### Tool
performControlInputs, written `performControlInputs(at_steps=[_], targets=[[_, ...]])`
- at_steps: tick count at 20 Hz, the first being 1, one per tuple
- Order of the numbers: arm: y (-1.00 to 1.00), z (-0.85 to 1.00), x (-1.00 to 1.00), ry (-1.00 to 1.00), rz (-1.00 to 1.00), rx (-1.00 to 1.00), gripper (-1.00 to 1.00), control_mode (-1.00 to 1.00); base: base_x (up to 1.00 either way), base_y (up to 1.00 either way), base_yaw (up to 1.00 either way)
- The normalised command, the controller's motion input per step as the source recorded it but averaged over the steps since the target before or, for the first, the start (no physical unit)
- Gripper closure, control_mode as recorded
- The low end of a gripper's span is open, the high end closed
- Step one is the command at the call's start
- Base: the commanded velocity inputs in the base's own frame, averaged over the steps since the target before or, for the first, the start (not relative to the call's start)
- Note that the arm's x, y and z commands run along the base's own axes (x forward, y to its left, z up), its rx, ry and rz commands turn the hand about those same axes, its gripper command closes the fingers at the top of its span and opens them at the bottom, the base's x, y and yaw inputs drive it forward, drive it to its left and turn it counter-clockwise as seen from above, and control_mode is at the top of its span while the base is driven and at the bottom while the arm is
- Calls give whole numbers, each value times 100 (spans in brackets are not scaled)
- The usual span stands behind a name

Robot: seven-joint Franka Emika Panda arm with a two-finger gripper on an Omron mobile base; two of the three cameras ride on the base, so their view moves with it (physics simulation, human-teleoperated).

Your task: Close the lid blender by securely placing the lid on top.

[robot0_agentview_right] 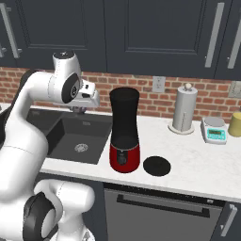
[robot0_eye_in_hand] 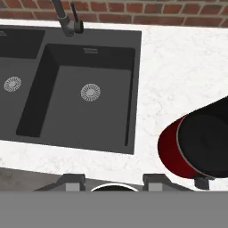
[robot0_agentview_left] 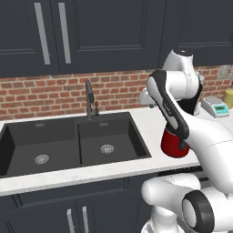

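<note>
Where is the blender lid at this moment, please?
In the right base view, the lid lies flat on the white counter, just to the right of the blender and near the counter's front edge.

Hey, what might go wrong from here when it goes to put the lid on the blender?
1. The lid lies flat on the counter, right of the blender. A thin disc may be hard to pinch.
2. The open, empty pincer hangs over the sink, left of the tall open jar; swinging straight across could knock the blender over.
</note>
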Motion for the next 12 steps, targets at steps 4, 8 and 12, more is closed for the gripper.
performControlInputs(at_steps=[4, 8, 12], targets=[[0, 0, -9, 0, 0, 0, -100, -100, 0, 0, 0], [-13, 0, -28, 0, 0, 0, -100, -100, 0, 0, 0], [-30, -5, -31, 0, 0, 0, -100, -100, 0, 0, 0]])
